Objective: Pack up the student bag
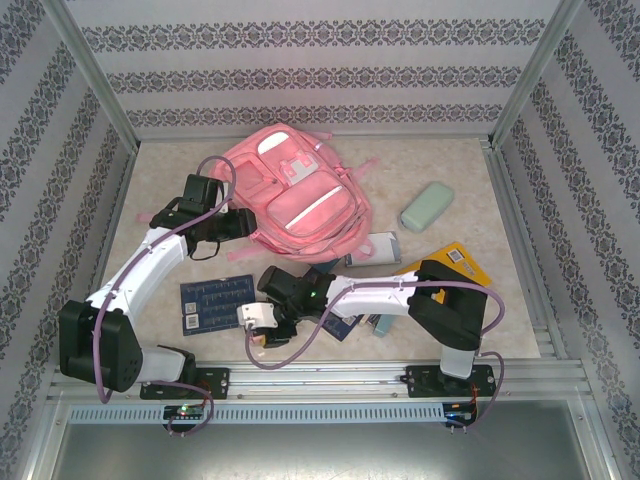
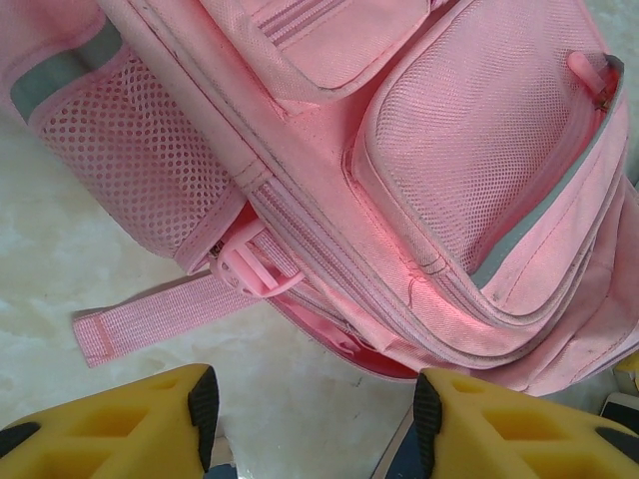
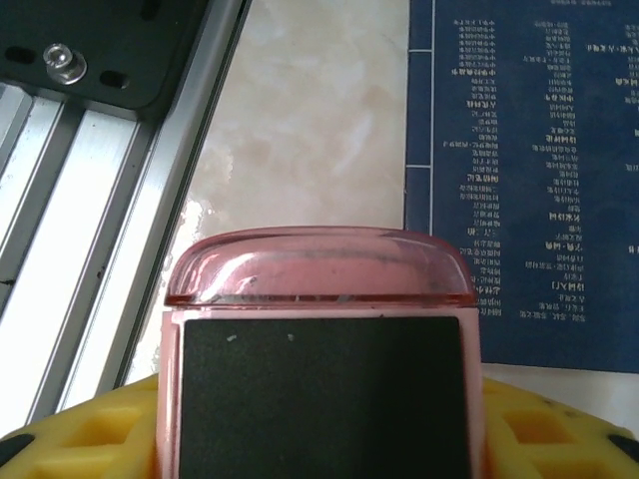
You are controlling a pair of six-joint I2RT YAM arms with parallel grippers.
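While the left gripper stands spread, the student bag lies upper centre.
Pink woven fabric, mesh pockets, grey stripes; right gripper pinches a glossy pink gadget.

The student bag is pink, the gadget pink and black, the booklet white-printed navy.

pink student bag, lying flat, front up
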